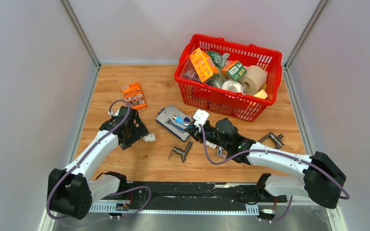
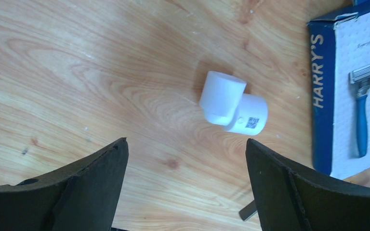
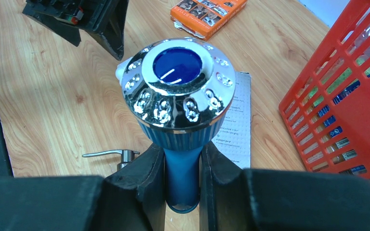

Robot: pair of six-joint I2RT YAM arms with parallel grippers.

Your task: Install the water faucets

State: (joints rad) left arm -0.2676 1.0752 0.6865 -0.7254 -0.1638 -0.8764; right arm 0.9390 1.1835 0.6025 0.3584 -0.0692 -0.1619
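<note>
My right gripper is shut on the water faucet, a blue plastic tap seen end-on, its round chrome-rimmed knob facing the camera. In the top view the gripper holds the faucet just above the razor box, next to a white piece; I cannot tell whether they are joined. My left gripper is open and empty. It hovers over the table close to a white elbow fitting, which lies beyond its fingertips. The top view shows the left gripper and the elbow.
A red basket full of goods stands at the back right. An orange box lies at the back left. A blue Harry's razor box is in the middle. Grey metal taps lie at the centre and right.
</note>
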